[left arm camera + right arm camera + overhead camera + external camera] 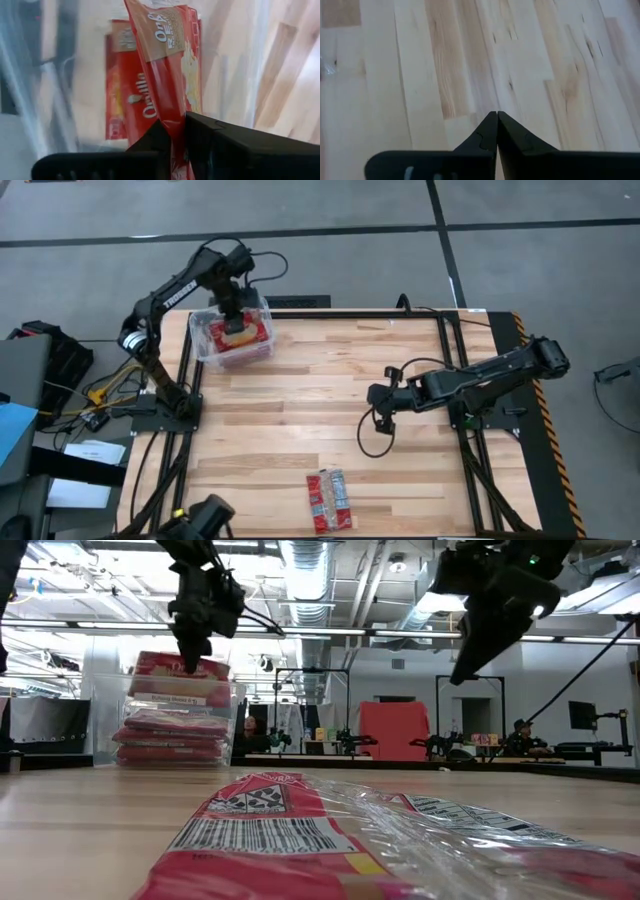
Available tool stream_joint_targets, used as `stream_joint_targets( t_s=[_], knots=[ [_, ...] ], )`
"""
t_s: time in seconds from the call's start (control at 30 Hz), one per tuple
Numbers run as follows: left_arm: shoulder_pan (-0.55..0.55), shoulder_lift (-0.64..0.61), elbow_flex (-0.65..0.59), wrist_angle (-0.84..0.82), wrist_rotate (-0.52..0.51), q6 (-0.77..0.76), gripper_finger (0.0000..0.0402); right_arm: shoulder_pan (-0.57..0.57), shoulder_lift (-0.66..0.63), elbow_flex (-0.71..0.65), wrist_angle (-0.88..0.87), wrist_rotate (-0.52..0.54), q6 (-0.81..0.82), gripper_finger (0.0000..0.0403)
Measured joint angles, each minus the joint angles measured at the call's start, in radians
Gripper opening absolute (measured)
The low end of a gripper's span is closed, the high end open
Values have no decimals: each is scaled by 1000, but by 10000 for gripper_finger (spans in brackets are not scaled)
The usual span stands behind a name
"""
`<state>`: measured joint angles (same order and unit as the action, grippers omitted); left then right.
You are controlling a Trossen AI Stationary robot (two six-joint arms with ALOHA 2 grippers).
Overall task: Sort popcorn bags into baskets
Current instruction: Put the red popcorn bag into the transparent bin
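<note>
High view puts the clear tub (262,350) at about 10 o'clock on the wooden table (300,430), with red bags lying stacked in it. Directly over the tub hangs the left gripper (237,323), its fingers pinched on the edge of one red bag (241,335) that sits on top of the pile. Left wrist view confirms the grip: the two dark fingers (150,142) meet around the lower edge of the held bag (167,55), which stands up from them, and another bag (127,100) lies flat beneath it against the tub's see-through wall (30,85). Low view shows the same packet (180,667) riding above the tub rim (170,687) under the left gripper (190,658), with several more bags (165,735) piled below. Toward 6 o'clock, near the table's front edge, one bag lies alone; the low view sees it very close, wrapped in clear film (330,830). Out at about 3 o'clock the right gripper (381,420) hangs above bare boards, well apart from every bag. Right wrist view has its fingers (485,137) pressed tip to tip with nothing between them, only wood (470,60) beyond.
</note>
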<state>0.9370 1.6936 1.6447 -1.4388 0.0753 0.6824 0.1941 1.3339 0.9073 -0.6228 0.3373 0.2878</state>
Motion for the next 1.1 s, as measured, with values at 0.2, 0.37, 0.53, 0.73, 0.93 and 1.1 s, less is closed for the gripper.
stream_joint_targets(
  t_s=[0.2, 0.37, 0.53, 0.73, 0.93, 1.1],
  knots=[
    [-31, 53, 0, -19, 32, 42, 20, 1, -1, 0, 2, 0, 2, 16],
    [-45, 61, 0, 16, -9, 23, 38, 1, -1, 0, 3, 0, 3, 17],
    [-43, 61, 0, 17, -21, 24, 107, 0, -1, 0, 6, 0, 7, 39],
    [-48, 61, 0, 23, -170, -13, 190, 0, -1, 0, 6, 1, 27, 40],
    [-47, 60, 14, 7, -265, -117, 210, 0, -1, 0, 14, 1, 27, 24],
    [-54, 55, 62, -36, 66, -252, 174, 1, -1, 0, 41, -8, 29, 18]
  ],
)
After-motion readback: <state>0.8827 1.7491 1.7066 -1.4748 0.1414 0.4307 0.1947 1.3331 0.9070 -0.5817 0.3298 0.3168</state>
